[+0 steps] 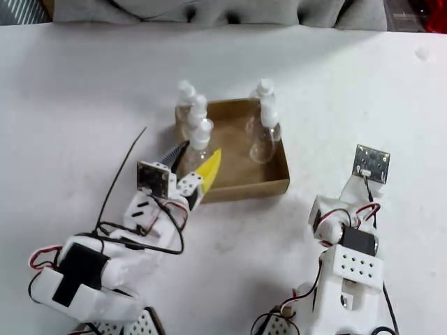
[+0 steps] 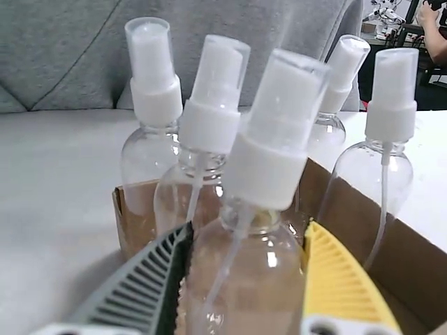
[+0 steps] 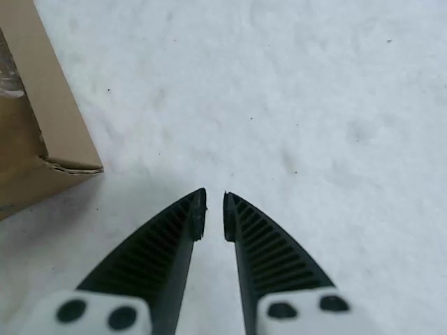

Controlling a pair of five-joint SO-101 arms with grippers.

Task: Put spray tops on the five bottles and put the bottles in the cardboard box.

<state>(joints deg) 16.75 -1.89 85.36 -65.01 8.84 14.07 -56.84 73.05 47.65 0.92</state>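
Closest thing was the bottle sitting in the left gripper. It had the grey finger on one side and the yellow finger on the other, both pressed right up against the clear body, so the gripper was clamped on it. Its white spray top was already on, with the thin tube running down inside.

From the high view that bottle stood upright inside the cardboard box, by the left wall and nearer the front. I couldn't tell if its bottom was actually touching the box floor.

Two more bottles stood in a row behind it along the same wall, toward the far left corner. The farthest one was so tight on the corner I couldn't swear it was inside. The last two bottles were upright against the right wall, one behind the other. All five had their spray tops on.

The box itself sat around the middle of the white tabletop, between the two arms.

The right gripper was off past the box's near right corner, pointing down at bare tabletop. Its black fingers were pulled together with only a sliver of a gap, and nothing was between them.
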